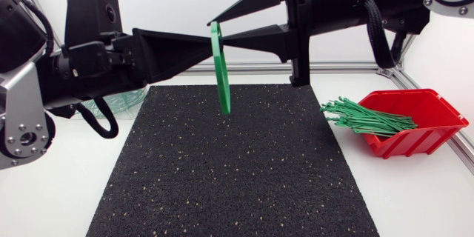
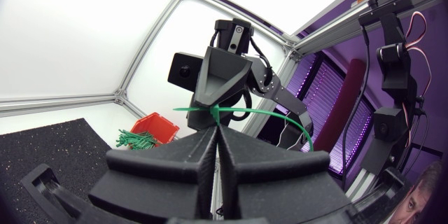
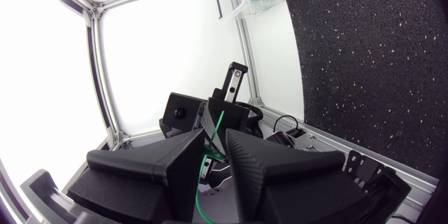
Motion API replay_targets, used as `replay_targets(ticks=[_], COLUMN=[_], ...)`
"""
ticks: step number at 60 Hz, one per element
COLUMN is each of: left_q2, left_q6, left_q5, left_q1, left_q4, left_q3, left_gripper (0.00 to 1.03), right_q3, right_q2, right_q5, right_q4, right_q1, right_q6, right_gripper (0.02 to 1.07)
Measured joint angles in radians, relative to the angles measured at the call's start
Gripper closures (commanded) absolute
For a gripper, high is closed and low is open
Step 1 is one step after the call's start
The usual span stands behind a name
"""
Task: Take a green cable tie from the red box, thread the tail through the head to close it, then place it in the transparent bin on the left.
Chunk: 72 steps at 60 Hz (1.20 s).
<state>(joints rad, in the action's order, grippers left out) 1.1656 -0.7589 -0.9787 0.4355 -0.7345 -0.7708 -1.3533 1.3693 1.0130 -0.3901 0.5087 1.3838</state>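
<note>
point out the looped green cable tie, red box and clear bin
green cable tie (image 1: 225,98), head view, lower curve of the loop
red box (image 1: 418,142), head view, front wall
transparent bin (image 3: 234,3), right wrist view, clear side wall

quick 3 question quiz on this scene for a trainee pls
1. True or false: the red box is empty.
2. Where is the cable tie that is being worked on? A) lying on the table B) held in the air between the left claw and the right claw C) in a person's hand
3. Fill in: the held tie is bent into a ____.

Key: 1 false, spare ties stick out of it; 2 B; 3 loop.
</note>
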Motion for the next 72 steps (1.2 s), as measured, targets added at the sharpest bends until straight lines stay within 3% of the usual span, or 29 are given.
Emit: replay_targets(ticks=[11,26,72], left_q2=[0.0,0.0,-0.001], left_q6=[0.0,0.0,0.0], left_q5=[0.0,0.0,0.005], left_q1=[0.0,0.005,0.006], left_q4=[0.003,0.004,0.012], left_q3=[0.0,0.0,0.007], left_gripper=[1.0,1.0,1.0], right_q3=[0.0,0.0,0.0], right_q2=[0.0,0.0,0.025], right_q5=[-0.015,-0.019,-0.039], right_q4=[0.001,0.002,-0.003], right_q1=[-0.001,-0.007,-0.008], right_q6=[-0.001,-0.02,-0.089], right_gripper=[0.97,1.01,1.01])
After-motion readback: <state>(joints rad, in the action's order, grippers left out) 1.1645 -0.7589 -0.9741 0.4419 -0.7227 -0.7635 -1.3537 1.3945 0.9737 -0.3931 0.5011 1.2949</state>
